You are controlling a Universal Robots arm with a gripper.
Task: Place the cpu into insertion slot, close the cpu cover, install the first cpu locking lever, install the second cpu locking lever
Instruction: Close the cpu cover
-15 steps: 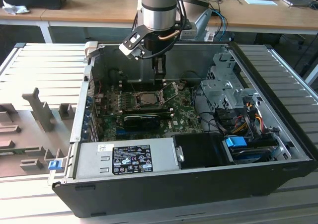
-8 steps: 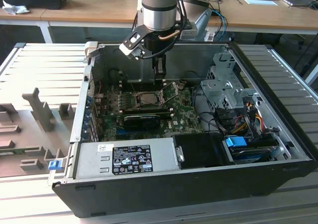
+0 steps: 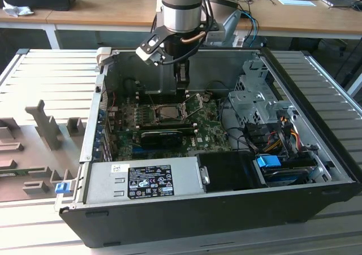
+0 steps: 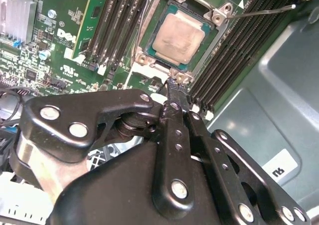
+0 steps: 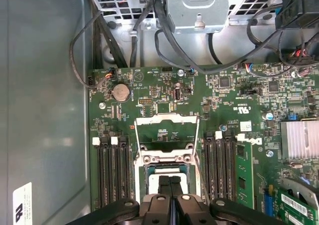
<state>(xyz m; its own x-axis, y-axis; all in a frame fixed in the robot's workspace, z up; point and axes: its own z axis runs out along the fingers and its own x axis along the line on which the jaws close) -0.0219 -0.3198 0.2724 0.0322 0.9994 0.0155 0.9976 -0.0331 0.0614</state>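
Nearest to us is the gripper (image 4: pixel 172 85). Its fingers are pressed together with nothing between them, and the tip hangs just beside the near rim of the insertion slot (image 4: pixel 218 17).

The cpu (image 4: pixel 180 35) lies flat inside that slot, grey top up, on the half of the motherboard (image 5: pixel 149 93) toward the case's far wall in the exterior view. We judge the chip light, stiff and fragile underneath, with a smooth lid that would slip. The pale edges are the place to hold it, never the faces.

Beyond it the cpu cover (image 5: pixel 167 119) stands swung open on its hinge. It looks like thin, springy sheet metal, best pushed at its free edge. A thin locking lever (image 4: pixel 264 9) sticks out unlatched past the socket's corner.

The second wrist view gives us the chip's seating. In the first wrist view the fingers stand in front of the socket, but the cover's open window shows. The exterior view adds the arm upright over the board.
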